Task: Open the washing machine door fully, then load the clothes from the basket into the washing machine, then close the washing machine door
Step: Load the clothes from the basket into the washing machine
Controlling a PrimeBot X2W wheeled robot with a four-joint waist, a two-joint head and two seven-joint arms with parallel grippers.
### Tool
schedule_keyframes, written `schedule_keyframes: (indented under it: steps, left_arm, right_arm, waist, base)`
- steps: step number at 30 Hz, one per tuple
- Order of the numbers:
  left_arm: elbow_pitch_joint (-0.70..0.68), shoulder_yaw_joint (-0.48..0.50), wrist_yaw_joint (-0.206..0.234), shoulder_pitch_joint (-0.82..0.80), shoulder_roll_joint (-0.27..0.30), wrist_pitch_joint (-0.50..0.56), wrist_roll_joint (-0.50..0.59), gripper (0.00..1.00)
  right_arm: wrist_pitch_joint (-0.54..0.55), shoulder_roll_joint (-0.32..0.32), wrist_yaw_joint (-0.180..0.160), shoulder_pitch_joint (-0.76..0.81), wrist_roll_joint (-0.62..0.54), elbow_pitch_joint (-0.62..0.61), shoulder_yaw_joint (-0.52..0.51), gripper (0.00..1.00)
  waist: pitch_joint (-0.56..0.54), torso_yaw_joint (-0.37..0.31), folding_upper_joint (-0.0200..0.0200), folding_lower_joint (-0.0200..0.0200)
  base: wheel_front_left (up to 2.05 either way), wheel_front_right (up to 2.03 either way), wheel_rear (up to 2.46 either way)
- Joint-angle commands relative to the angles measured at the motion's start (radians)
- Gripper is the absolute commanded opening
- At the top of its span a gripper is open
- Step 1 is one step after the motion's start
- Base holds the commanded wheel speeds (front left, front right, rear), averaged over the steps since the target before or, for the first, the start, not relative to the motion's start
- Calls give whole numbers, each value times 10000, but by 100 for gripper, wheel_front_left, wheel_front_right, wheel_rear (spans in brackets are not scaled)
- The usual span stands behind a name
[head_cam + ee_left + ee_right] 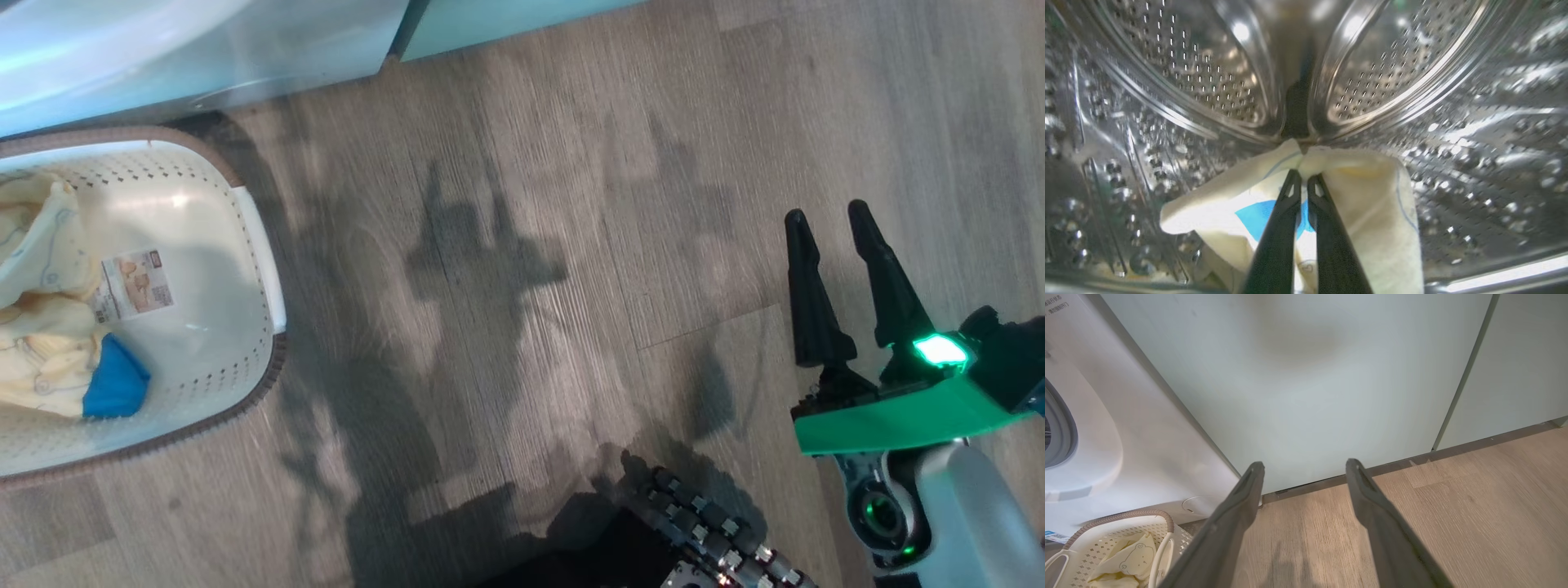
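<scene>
Left gripper point(1303, 177) is clamped tight on a pale yellow garment point(1367, 196) with a blue patch, bottom centre of the left wrist view, inside the steel drum point(1188, 81). Right gripper point(829, 216) is at the right of the head view, jaws wide apart, empty, over the wood floor point(531, 163). Basket point(249, 269) sits at the left edge with clothes point(41, 237) inside, just beside the washing machine point(163, 49) at upper left.

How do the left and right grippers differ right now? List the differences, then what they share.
The left gripper is shut, pinching a pale yellow garment; the right gripper is open and holds nothing. The left gripper is inside the washing machine drum; the right gripper is above the wooden floor. Both have two long dark fingers.
</scene>
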Motion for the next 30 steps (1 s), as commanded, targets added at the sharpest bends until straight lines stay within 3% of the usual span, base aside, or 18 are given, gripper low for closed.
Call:
schedule_keyframes:
  steps: [1,12,13,14,20,30]
  left_arm:
    - [203,150,-61,-278,527,-225,138,0]
    - [1895,-95,-560,-838,156,-666,30,0]
    - [2016,-122,-606,-884,106,-683,15,83]
    - [2121,-160,-647,-931,56,-713,15,100]
    - [2683,-258,-831,-1094,-464,-865,-180,100]
    - [2677,-177,-936,-202,-1172,-2156,-547,100]
  right_arm:
    - [-65,-74,-29,23,84,-283,193,100]
    - [-65,-74,-29,-119,25,-263,155,100]
    - [-65,-74,-29,-132,15,-257,134,100]
    - [-65,-74,-29,-146,2,-254,112,100]
    - [-65,-74,-29,-244,-109,-267,-84,100]
    - [-65,-74,-29,-134,-442,-271,-547,100]
  waist:
    - [96,-29,0,-1]
    - [256,63,0,-1]
    - [254,90,0,-1]
    - [253,119,0,-1]
    - [187,430,0,-1]
    - [-453,974,0,-1]
  base:
    - [0,0,0]
    - [0,0,0]
    - [0,0,0]
    - [0,0,0]
    - [0,0,0]
    - [0,0,0]
